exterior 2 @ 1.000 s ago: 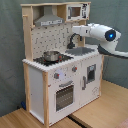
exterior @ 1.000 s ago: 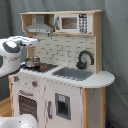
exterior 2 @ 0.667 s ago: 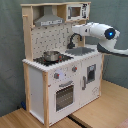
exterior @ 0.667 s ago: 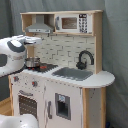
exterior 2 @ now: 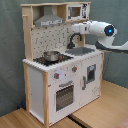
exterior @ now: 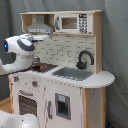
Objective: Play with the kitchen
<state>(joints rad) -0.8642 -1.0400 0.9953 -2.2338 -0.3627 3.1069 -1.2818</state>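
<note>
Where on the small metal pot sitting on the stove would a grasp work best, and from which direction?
Probably the rim of the pot, taken from straight above. It stands upright and open on the stove of the kitchen, so one finger could go inside the wall and one outside. The grey hood hangs over it, so the descent would likely need to start from the front. No handle can be made out.

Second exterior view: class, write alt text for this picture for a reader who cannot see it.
A white and light-wood toy kitchen stands on a wooden tabletop, with a white robot arm reaching in from the second exterior view's right, above the sink near the black faucet. A metal pot sits on the stove.
</note>
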